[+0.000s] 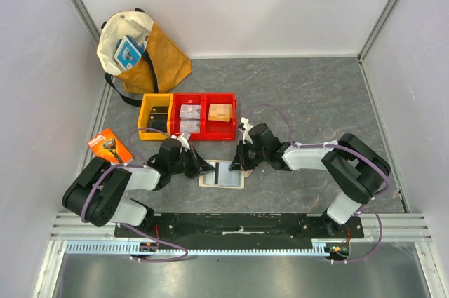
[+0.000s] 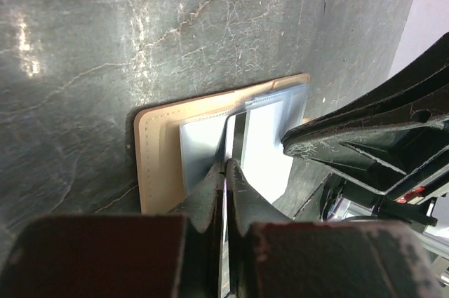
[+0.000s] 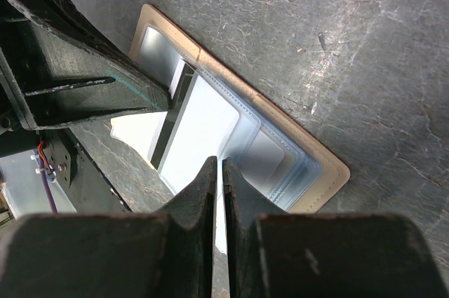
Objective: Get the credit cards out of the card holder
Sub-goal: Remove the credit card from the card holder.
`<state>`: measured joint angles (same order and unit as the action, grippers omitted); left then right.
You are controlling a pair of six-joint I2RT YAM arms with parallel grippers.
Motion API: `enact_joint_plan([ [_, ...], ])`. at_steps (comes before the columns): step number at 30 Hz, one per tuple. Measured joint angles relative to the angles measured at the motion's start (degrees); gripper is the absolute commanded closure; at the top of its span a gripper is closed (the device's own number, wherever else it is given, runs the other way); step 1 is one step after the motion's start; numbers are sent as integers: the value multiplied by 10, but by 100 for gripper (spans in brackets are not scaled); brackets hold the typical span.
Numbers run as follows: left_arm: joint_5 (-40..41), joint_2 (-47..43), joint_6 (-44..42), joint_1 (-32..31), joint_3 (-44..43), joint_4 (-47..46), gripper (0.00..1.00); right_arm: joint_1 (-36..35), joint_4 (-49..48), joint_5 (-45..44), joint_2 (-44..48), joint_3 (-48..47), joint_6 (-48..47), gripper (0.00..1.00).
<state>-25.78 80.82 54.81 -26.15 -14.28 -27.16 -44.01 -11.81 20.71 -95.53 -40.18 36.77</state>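
The left gripper (image 2: 224,166) had its jaws pinched nearly together, tips touching a smooth pale credit card (image 2: 266,154). The right gripper (image 3: 217,163) was likewise closed, on glossy clear sleeves (image 3: 280,165). The stitched tan card holder (image 1: 223,174) lay open and flat between them, near centre.

Right fingers (image 3: 198,200) nearly together, tips over open card holder (image 3: 330,179).

Grey marbled table (image 1: 316,102) with card holder (image 1: 223,175), yellow bin (image 1: 154,117), red bins (image 1: 205,117), bag (image 1: 165,56), possibly razor packet (image 1: 110,145).
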Motion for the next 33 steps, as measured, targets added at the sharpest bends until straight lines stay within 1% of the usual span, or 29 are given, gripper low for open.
enact_joint_plan([
  [6, 17, -39, 0, -1, 13, 20, 98, 0, 0, 0, 0, 0, -2, 87],
  [14, 73, -167, -2, -1, 37, 90, 98, 1, 1, 0, 0, 0, -2, 87],
  [17, 89, -212, -3, -1, 50, 106, 98, 1, 3, -1, 2, 0, -4, 85],
  [21, 106, -259, -3, -1, 62, 126, 98, 2, 15, -7, 10, 0, -10, 76],
  [23, 112, -282, -3, -1, 63, 140, 98, 3, 27, -13, 20, 0, -17, 70],
  [29, 129, -331, -3, -1, 70, 151, 98, 4, 61, -31, 61, -2, -43, 47],
  [33, 141, -365, 3, -1, 89, 151, 98, 4, 65, -32, 81, -10, -60, 37],
])
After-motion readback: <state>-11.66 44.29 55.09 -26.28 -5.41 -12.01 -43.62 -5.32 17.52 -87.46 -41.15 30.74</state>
